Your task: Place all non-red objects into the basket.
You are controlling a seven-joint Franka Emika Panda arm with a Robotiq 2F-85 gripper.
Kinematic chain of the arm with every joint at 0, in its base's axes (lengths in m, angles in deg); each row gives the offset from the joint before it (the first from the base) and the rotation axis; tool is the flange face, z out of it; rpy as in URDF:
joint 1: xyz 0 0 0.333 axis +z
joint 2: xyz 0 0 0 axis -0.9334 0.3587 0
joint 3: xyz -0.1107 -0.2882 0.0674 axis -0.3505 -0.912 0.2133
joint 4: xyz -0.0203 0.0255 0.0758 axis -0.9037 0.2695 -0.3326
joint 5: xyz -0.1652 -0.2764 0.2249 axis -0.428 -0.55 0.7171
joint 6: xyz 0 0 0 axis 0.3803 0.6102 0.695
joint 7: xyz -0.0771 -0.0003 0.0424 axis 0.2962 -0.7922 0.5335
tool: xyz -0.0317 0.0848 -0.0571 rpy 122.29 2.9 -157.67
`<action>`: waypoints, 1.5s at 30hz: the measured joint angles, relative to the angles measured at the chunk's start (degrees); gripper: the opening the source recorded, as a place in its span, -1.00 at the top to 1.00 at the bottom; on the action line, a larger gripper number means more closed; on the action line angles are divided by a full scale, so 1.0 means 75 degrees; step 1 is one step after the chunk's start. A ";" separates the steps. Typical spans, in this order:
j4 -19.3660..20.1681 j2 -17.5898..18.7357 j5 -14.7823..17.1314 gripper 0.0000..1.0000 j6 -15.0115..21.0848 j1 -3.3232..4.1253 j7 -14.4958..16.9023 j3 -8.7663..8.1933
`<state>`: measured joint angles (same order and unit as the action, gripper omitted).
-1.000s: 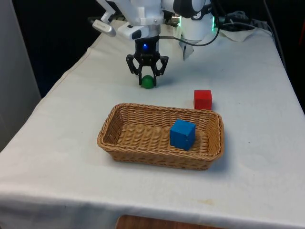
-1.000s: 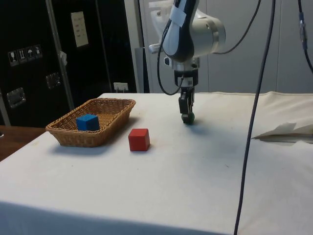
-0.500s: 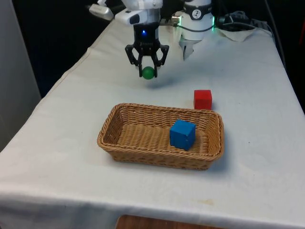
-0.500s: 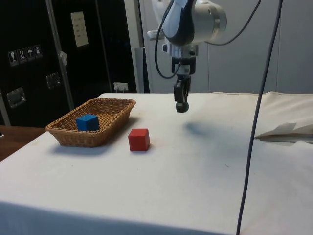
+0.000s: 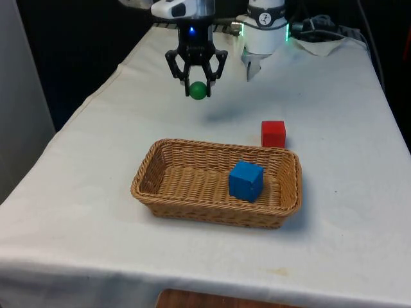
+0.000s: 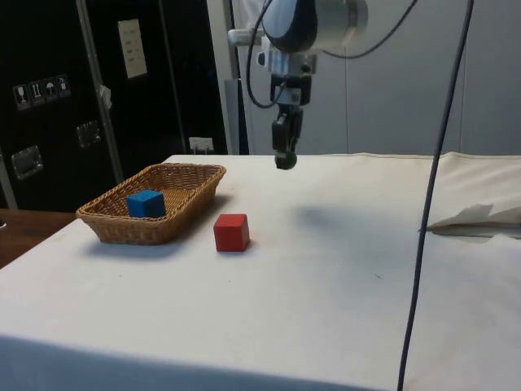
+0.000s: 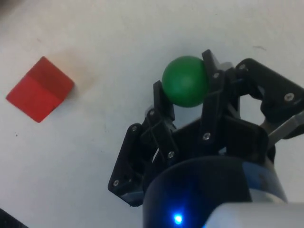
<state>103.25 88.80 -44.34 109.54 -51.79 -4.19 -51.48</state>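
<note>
Hand raised high, pointing down, fingers clamped on green ball.

A white cloth covers the desk. A wicker basket lies on it near the front. A red cube sits just beyond the basket's far right corner. Crumpled white paper lies near the far edge.

White arm, black screwed tool
</note>
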 measured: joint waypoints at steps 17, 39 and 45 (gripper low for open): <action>-0.1238 0.0237 -0.0527 1.00 -0.1024 0.0031 -0.0573 0.0031; -0.3308 0.1604 -0.0397 1.00 -0.2231 0.0031 -0.0649 0.0061; -0.3965 0.2086 -0.0275 1.00 -0.2483 0.0023 -0.0657 0.0092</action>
<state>73.52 104.44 -46.41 90.92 -51.62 -9.12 -50.79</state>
